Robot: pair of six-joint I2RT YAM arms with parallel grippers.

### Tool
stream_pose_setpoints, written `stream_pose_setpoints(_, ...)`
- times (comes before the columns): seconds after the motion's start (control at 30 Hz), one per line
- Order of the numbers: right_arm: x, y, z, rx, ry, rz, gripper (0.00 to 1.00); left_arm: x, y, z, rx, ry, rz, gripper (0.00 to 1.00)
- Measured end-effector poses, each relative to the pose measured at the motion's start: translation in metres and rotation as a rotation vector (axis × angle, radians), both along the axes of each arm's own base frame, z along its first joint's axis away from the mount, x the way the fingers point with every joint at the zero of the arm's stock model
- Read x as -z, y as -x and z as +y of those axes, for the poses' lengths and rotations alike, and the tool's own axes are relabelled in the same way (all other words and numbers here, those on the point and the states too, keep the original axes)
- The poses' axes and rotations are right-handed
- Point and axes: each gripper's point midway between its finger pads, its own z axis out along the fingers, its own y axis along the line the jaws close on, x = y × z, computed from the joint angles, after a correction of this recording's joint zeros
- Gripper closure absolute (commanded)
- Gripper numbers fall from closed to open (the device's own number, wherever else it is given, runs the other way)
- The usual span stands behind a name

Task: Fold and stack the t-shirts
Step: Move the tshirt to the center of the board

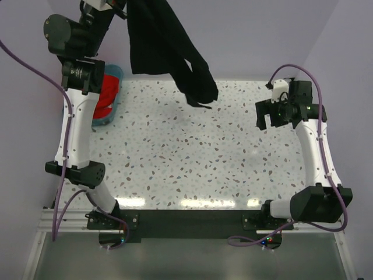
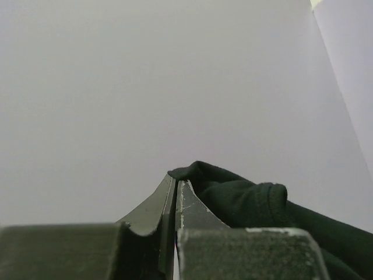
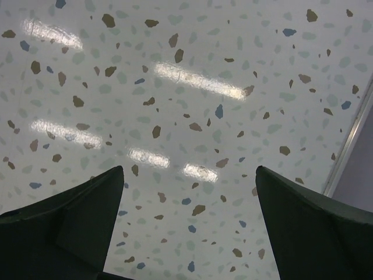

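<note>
Upper left of the overhead frame: the left arm reaches high, its left gripper (image 2: 177,181) pinched fully shut on a bunched fold of the black t-shirt (image 1: 169,52). The wrist view shows dark cloth squeezed between the closed jaws and spilling off to the right. Just below the arm, at the left edge of the worktop (image 1: 192,163), the red t-shirts (image 1: 108,96) lie heaped in a teal basket (image 1: 118,73), not yet folded.

Centre top: the black t-shirt hangs as a twisted column from that single pinch, its lowest tail dangling over the far part of the speckled worktop. Whether the tail touches the surface cannot be told.

Right of frame: the right gripper (image 1: 269,114) hovers over bare worktop with its jaws spread wide and nothing between them, well apart from the hanging cloth.

The hazards lie in the hold. One narrow pinch carries the whole large shirt, so a quick swing could pull the fabric free — and it would drop in a heap. Lowered as it hangs, roped and doubled, it would likely land creased rather than flat. The open gripper, reaching for a second corner, could catch several layers at once and lock the twist in.
</note>
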Motion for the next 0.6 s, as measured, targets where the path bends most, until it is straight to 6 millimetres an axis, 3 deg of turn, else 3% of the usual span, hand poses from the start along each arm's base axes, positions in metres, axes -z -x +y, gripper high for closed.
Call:
stream_pose_setpoints(0.07,-0.001,0.001,-0.002,0.007,0.002,-0.013,0.01,-0.005,0.012,0.003,0.015,0.029,0.003,1.0)
stream_pose_setpoints(0.13,-0.002,0.002,-0.002,0.007,0.003,-0.018,0.01,0.004,0.019,0.005,0.031,0.045,0.044,1.0)
stream_pose_setpoints(0.2,-0.002,0.003,-0.002,0.007,0.003,-0.02,0.01,0.032,0.022,0.006,0.042,0.058,0.132,1.0)
stream_pose_setpoints(0.27,-0.002,0.003,-0.002,0.005,0.005,-0.019,0.01,0.071,0.018,0.005,0.055,0.068,0.254,0.89)
stream_pose_setpoints(0.3,-0.002,0.003,-0.002,0.001,0.006,-0.018,0.01,0.098,0.017,0.005,0.06,0.076,0.328,0.77)
stream_pose_setpoints(0.33,-0.001,0.004,-0.002,-0.005,0.007,-0.015,0.01,0.132,0.014,0.009,0.053,0.084,0.421,0.44)
stream_pose_setpoints(0.37,0.0,0.005,-0.001,-0.015,0.008,-0.011,0.01,0.169,0.009,0.015,0.039,0.092,0.517,0.32)
stream_pose_setpoints(0.4,0.0,0.007,0.0,-0.029,0.008,-0.006,0.01,0.208,0.004,0.028,0.011,0.113,0.616,0.01)
stream_pose_setpoints(0.53,0.012,0.019,0.009,-0.115,-0.009,0.061,0.01,0.366,-0.016,0.117,-0.22,0.19,1.024,0.0)
stream_pose_setpoints(0.6,0.023,0.027,0.014,-0.156,-0.028,0.123,0.01,0.416,-0.016,0.151,-0.3,0.199,1.166,0.0)
